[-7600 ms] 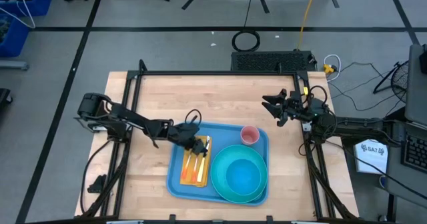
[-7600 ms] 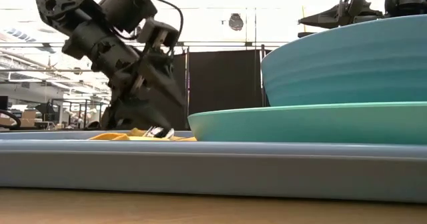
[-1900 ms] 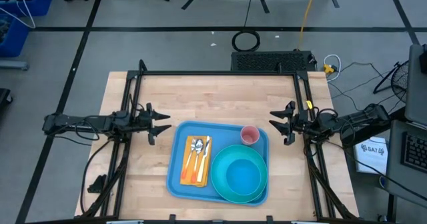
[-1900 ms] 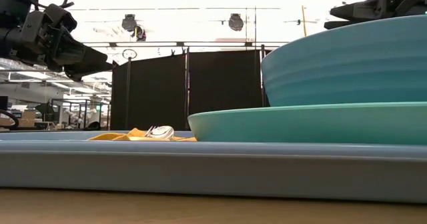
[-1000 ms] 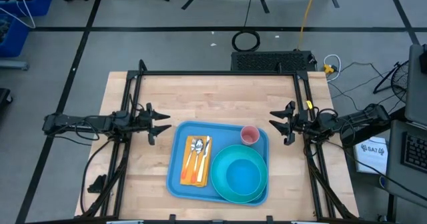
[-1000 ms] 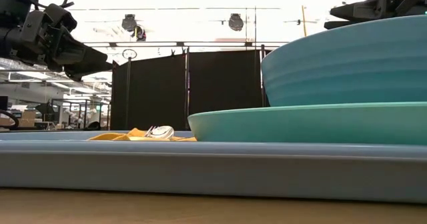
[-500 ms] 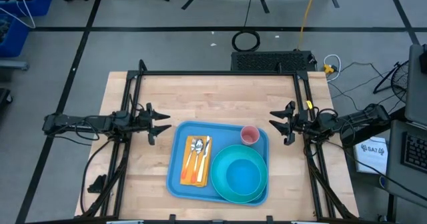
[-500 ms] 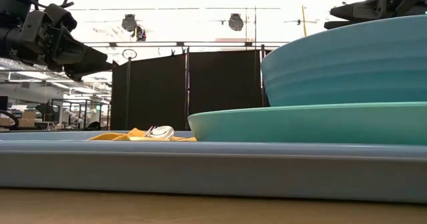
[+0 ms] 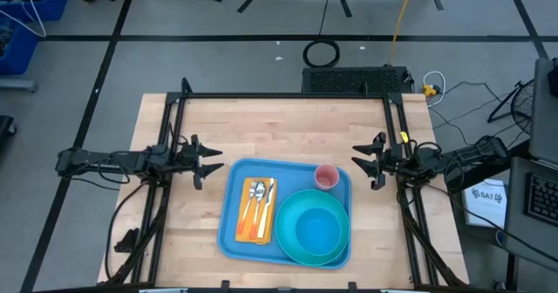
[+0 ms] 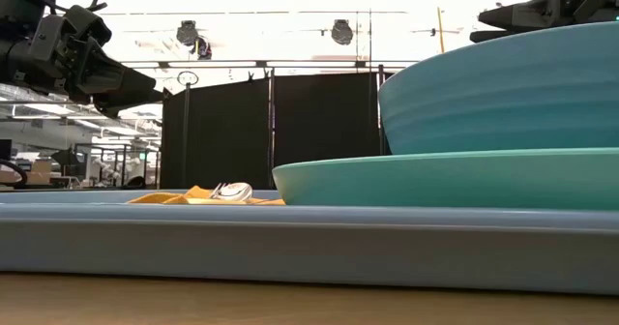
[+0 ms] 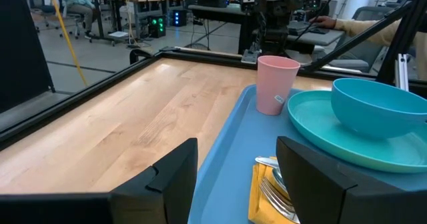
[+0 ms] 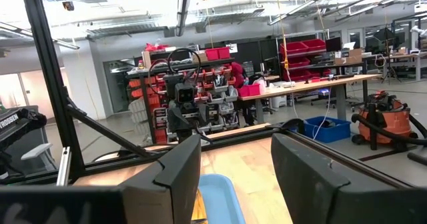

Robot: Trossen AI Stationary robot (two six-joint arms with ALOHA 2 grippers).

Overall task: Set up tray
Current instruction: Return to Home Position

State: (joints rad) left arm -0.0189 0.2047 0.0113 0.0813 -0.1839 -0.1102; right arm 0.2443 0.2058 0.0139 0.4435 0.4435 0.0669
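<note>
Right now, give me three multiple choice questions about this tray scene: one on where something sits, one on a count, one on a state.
1. Where on the tray does the pink cup stand?
A. In the corner nearest the right gripper
B. On the napkin
C. Inside the bowl

2. How many utensils lie on the yellow napkin?
A. One
B. Five
C. Three

3. What state is the left gripper in?
A. Shut on a fork
B. Open, holding nothing
C. Shut on the cup

Answers:
1 A: the high view shows the cup in that corner.
2 C: three lie side by side on the napkin.
3 B: its wrist view shows the fingers apart with nothing between them.
</note>
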